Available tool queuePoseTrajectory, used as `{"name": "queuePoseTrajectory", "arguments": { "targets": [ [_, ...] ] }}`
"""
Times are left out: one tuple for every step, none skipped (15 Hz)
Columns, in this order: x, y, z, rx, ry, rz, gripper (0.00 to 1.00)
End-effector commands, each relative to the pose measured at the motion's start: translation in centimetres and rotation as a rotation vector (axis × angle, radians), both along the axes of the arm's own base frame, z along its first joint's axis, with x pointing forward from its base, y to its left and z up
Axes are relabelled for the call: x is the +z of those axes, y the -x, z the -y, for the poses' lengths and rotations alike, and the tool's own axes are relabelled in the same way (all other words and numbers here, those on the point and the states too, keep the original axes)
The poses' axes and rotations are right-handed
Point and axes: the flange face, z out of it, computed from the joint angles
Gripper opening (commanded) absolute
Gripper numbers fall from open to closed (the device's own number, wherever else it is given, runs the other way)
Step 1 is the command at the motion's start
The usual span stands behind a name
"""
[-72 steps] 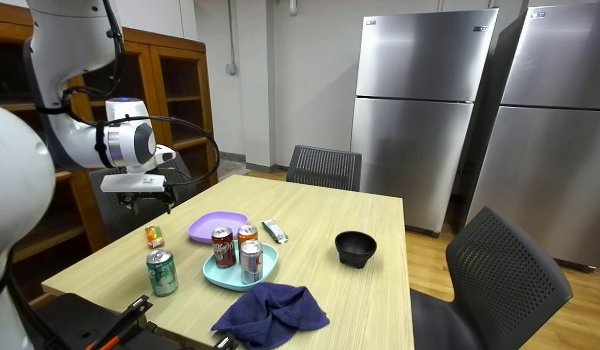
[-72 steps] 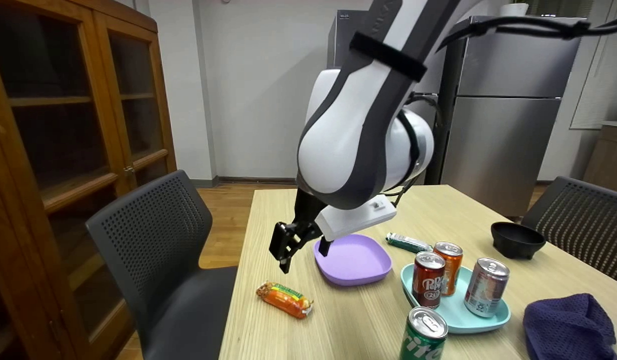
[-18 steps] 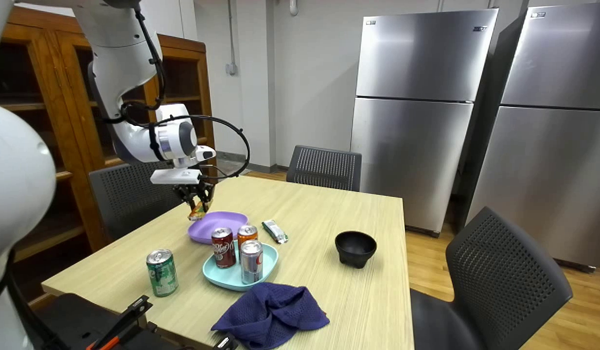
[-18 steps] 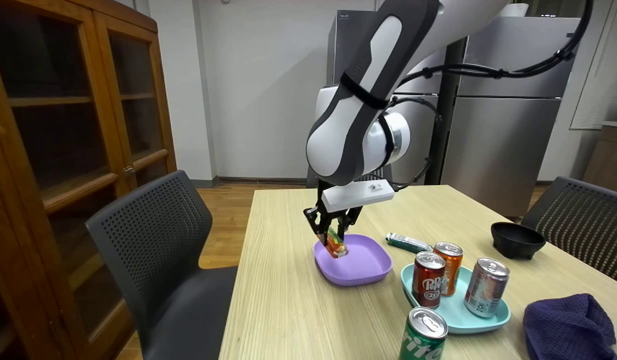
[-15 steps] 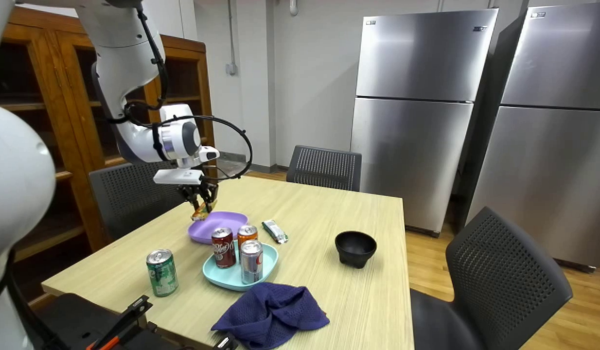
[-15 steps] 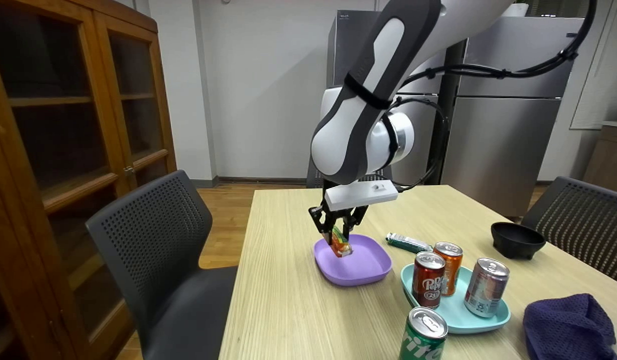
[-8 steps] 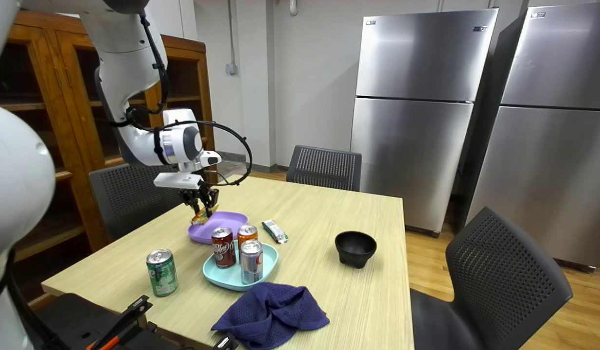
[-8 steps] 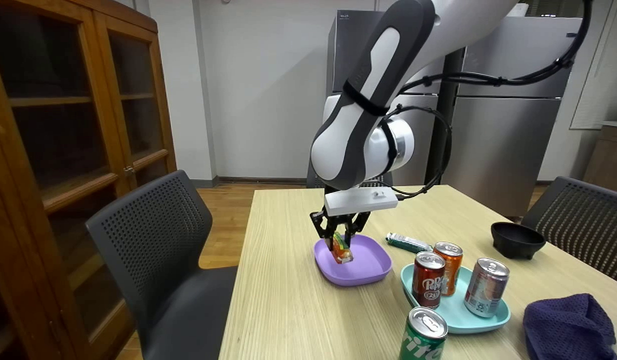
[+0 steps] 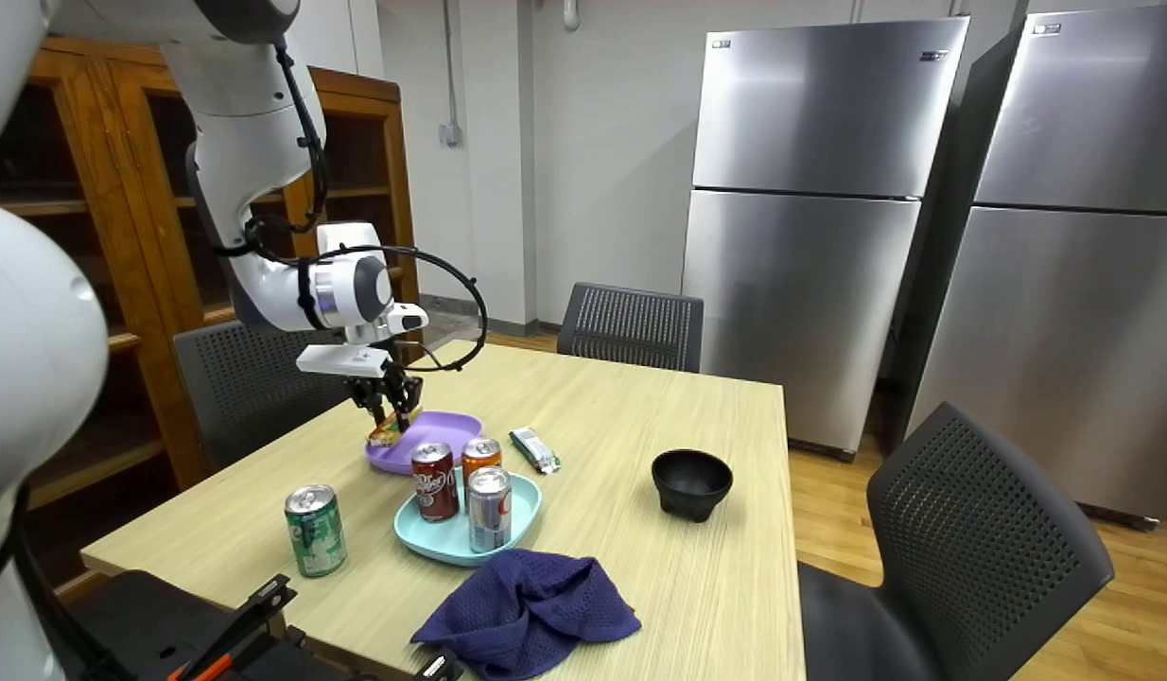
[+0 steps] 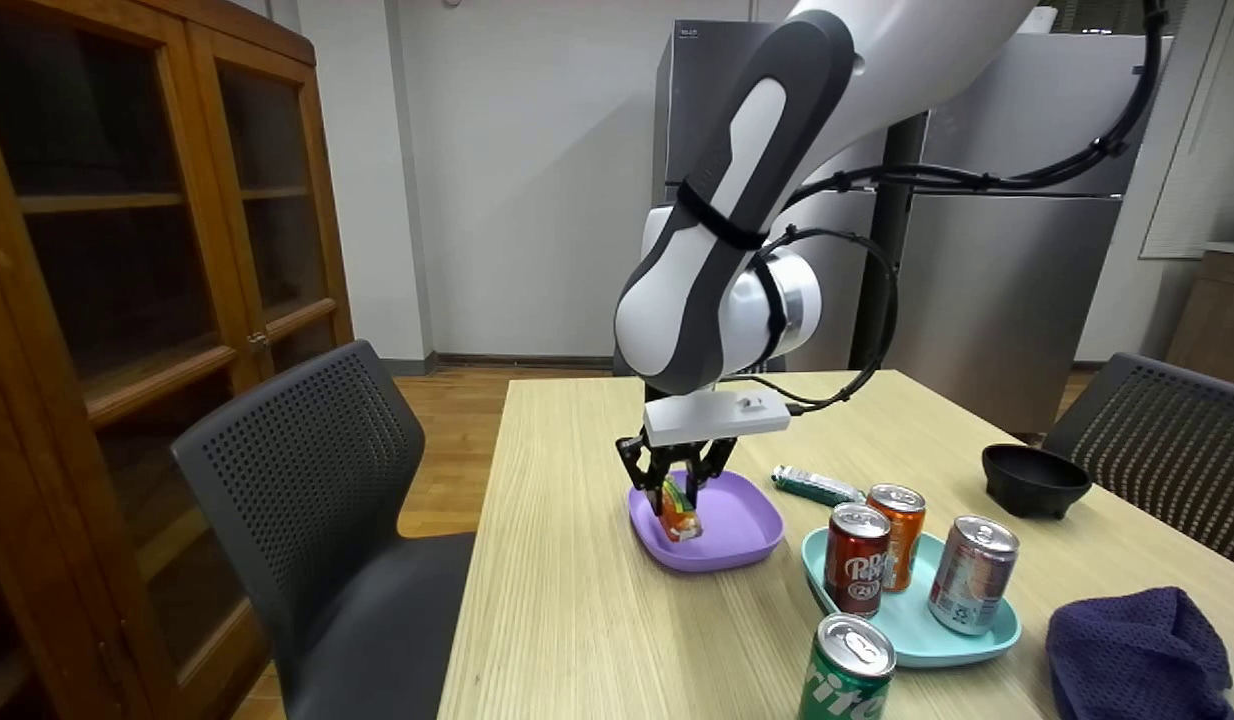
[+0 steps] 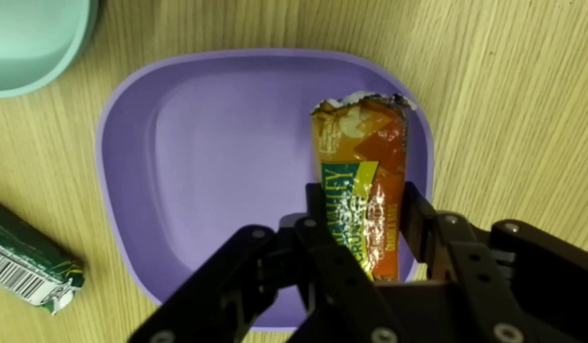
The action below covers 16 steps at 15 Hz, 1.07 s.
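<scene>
The end effector (image 11: 363, 195), closed onto both sides of the orange bar (image 11: 363, 152), is lower over the purple plate (image 11: 227, 157) than a moment ago; earlier, the orange bar lay near that plate on the worktop (image 11: 503, 119). Whether they touch is unclear.

Granola bar (image 11: 362, 183) partly out of sight behind the end effector (image 11: 363, 202).

The bar wrapper (image 11: 363, 183) is glossy, probably plastic.
</scene>
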Motion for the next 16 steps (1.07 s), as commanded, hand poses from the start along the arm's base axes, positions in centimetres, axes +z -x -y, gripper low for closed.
{"name": "queuePoseTrajectory", "arguments": {
  "targets": [
    [0.4, -0.5, -0.7, -0.019, -0.009, -0.001, 0.17],
    [0.4, -0.4, -0.8, -0.016, -0.01, -0.005, 0.67],
    [0.6, -0.2, -0.9, -0.01, -0.013, -0.003, 0.68],
    [0.8, -0.1, -1.0, -0.008, -0.016, 0.002, 0.73],
    [1.1, 0.1, -1.1, -0.005, -0.023, 0.008, 0.81],
    [1.5, 0.2, -1.2, 0.0, -0.027, 0.015, 0.88],
    [1.8, 0.4, -1.3, 0.003, -0.027, 0.022, 0.96],
    [2.2, 0.4, -1.3, 0.006, -0.03, 0.029, 0.99],
    [2.6, 0.5, -1.3, 0.006, -0.03, 0.038, 1.0],
    [3.2, 0.4, -1.1, -0.009, -0.035, 0.049, 1.0],
    [3.8, 0.4, -1.0, -0.015, -0.043, 0.06, 1.0],
    [4.6, 0.4, -0.8, -0.022, -0.045, 0.073, 1.0],
    [5.3, 0.4, -0.7, -0.024, -0.047, 0.083, 1.0],
    [6.2, 0.5, -0.5, -0.037, -0.047, 0.1, 1.0],
    [7.1, 0.6, -0.3, -0.047, -0.044, 0.114, 1.0],
    [7.9, 0.7, -0.1, -0.052, -0.04, 0.13, 1.0]
  ]
}}
